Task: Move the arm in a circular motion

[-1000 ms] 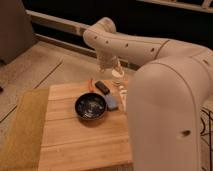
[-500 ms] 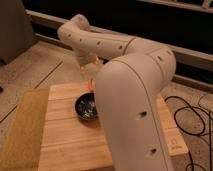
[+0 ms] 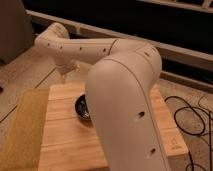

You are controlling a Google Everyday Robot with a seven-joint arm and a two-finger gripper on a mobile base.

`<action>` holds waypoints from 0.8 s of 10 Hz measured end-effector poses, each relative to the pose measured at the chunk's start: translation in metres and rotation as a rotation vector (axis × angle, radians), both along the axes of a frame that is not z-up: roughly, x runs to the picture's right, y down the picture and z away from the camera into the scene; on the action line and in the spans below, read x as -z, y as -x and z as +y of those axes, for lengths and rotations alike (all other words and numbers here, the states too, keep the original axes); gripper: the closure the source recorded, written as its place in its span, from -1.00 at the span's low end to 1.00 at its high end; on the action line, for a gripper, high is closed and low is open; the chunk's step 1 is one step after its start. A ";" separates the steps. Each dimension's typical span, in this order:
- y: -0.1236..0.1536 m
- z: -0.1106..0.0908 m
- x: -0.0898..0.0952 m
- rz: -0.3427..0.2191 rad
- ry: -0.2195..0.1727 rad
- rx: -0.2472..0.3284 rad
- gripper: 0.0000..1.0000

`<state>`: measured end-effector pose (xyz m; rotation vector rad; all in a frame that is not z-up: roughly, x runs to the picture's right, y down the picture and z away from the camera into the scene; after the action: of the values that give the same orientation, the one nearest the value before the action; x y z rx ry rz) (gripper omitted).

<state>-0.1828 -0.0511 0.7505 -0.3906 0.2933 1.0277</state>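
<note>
One large cream-white arm fills most of the view. Its thick near segment rises in front of the dark bowl and hides the bowl's right side. From there a longer segment, dotted with small dark screw holes, reaches back and to the left, well beyond the bowl.

At the far end the arm bends down and tapers to the gripper. The gripper hangs behind and to the left of the bowl, above the far left corner of the wooden bench. It is partly open; nothing shows in its grasp.

The bowl sits near the middle of the bench. A yellowish mat lies to its left along the bench's edge. Black cables curl on the speckled floor off to its right.

The circle leaves no trace, so how much of it is done cannot be read here. Judging by the pose, the tip is at the far-left part of a loop around the bowl. The near and right portions would close the loop.
</note>
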 end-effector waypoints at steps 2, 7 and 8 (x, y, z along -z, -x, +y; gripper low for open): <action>0.008 0.024 0.014 -0.024 -0.012 -0.017 -0.30; -0.027 0.064 0.043 0.004 -0.047 -0.145 -0.30; -0.042 0.066 0.045 0.036 -0.053 -0.170 -0.30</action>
<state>-0.1404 0.0148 0.7057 -0.3533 0.2679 1.2079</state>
